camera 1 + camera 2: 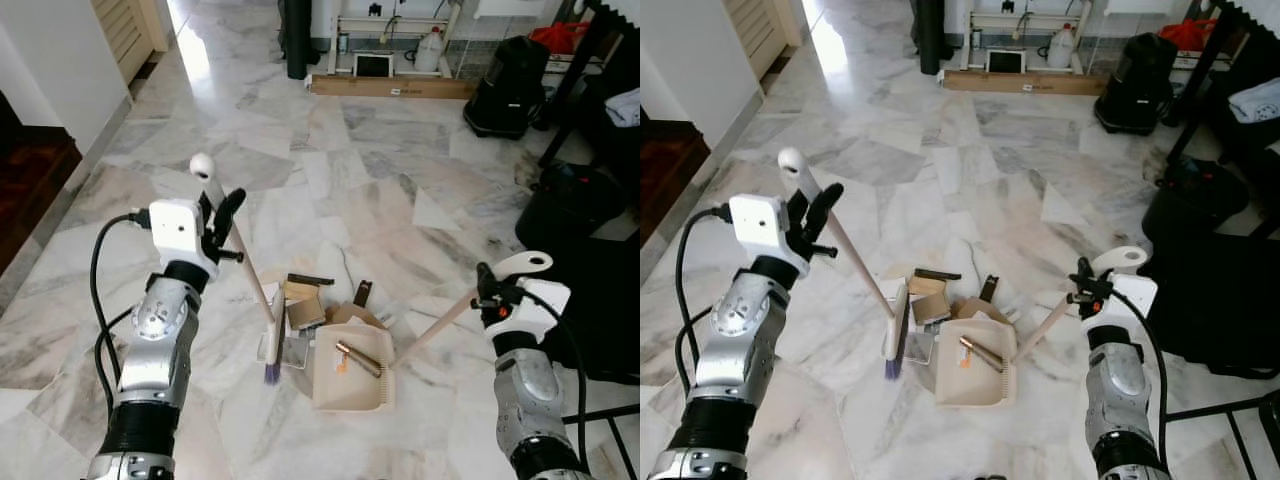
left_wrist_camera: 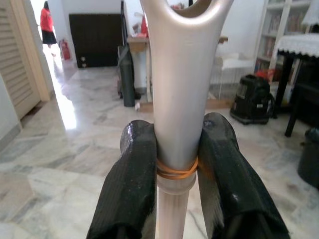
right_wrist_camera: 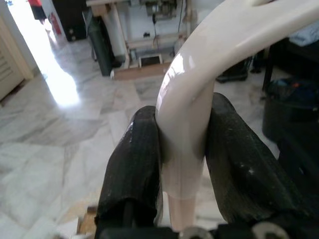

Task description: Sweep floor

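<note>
My left gripper (image 1: 228, 225) is shut on the broom handle (image 2: 179, 99) near its white top. The handle slants down to the broom head (image 1: 273, 345), which stands on the marble floor beside the debris. My right gripper (image 1: 487, 292) is shut on the dustpan handle (image 3: 187, 114). The beige dustpan (image 1: 350, 368) lies flat on the floor with a brown stick-like piece (image 1: 358, 358) inside it. Several scraps of cardboard and dark bits (image 1: 305, 300) lie between the broom head and the pan's far edge.
A black vacuum-like unit (image 1: 508, 85) stands at the back right. A black bin (image 1: 570, 205) and dark furniture line the right side. A long cardboard box (image 1: 390, 87) lies at the far wall. A white wall corner (image 1: 60, 70) is at the left.
</note>
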Controlling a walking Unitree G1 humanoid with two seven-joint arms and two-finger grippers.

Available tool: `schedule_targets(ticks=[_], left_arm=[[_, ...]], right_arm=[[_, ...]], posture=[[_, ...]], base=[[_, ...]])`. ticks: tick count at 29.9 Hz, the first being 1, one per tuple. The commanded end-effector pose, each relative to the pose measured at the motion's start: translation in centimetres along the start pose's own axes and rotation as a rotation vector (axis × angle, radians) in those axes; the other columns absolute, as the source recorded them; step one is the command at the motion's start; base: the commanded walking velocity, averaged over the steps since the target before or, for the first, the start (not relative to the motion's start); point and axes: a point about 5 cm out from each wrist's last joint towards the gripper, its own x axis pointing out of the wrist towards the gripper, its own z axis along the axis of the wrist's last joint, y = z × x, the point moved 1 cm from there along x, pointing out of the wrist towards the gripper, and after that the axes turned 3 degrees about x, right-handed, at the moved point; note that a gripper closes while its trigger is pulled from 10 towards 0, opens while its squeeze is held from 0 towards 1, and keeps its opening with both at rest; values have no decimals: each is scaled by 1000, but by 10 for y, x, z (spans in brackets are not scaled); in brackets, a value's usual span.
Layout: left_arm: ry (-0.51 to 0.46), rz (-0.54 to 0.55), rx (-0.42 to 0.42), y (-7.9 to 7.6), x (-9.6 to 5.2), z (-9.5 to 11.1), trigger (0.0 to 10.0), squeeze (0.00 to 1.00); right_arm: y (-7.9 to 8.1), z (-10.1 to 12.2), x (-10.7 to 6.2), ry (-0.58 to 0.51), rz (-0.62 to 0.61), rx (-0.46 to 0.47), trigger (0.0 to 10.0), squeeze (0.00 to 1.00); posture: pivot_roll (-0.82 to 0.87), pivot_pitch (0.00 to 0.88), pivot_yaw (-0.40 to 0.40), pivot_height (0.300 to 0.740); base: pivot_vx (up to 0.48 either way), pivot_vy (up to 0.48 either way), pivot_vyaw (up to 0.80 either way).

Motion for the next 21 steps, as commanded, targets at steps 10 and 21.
schedule_targets(ticks=[10,21], left_arm=[[-11,35,67,2,-10,-10,10000,0],[-29,58,74,0,-13,-10,10000,0]], right_arm=[[15,24,8,-122,26,-30,10000,0],[25,35,8,-167,40,-8,10000,0]], posture=[[18,89,-19,740],[11,95,-18,740]], base=[[0,0,0],[0,0,0]])
